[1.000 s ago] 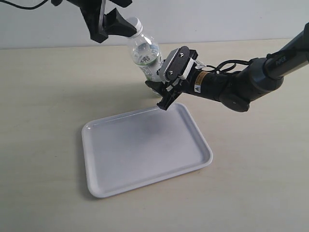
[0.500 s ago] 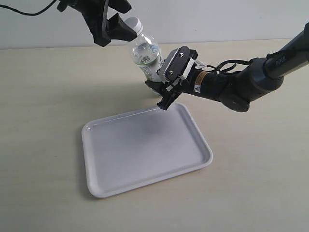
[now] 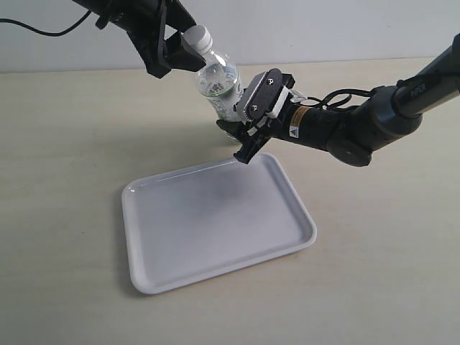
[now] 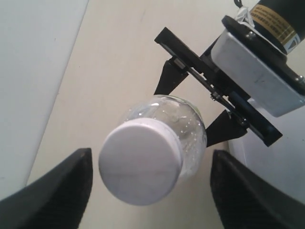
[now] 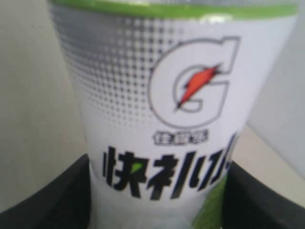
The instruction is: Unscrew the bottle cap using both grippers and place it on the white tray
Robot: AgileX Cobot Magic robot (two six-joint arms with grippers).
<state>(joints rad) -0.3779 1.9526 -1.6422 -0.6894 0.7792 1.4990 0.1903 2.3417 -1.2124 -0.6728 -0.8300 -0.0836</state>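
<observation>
– Bottle cap (image 3: 199, 37) check: on the tilted bottle (image 3: 218, 77), just beyond the white tray's (image 3: 215, 223) far edge.
– Left gripper (image 4: 150, 188)?
– It's come lower and closer than half a second ago, jaws wide either side of the cap, not touching.
– Right gripper (image 3: 238, 140)?
– Hasn't budged, clamped on the bottle's label.

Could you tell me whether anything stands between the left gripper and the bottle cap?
Nothing visible does. The bottle cap sits uncovered between the open fingers of the left gripper, with a bare gap on each side in the left wrist view.
</observation>
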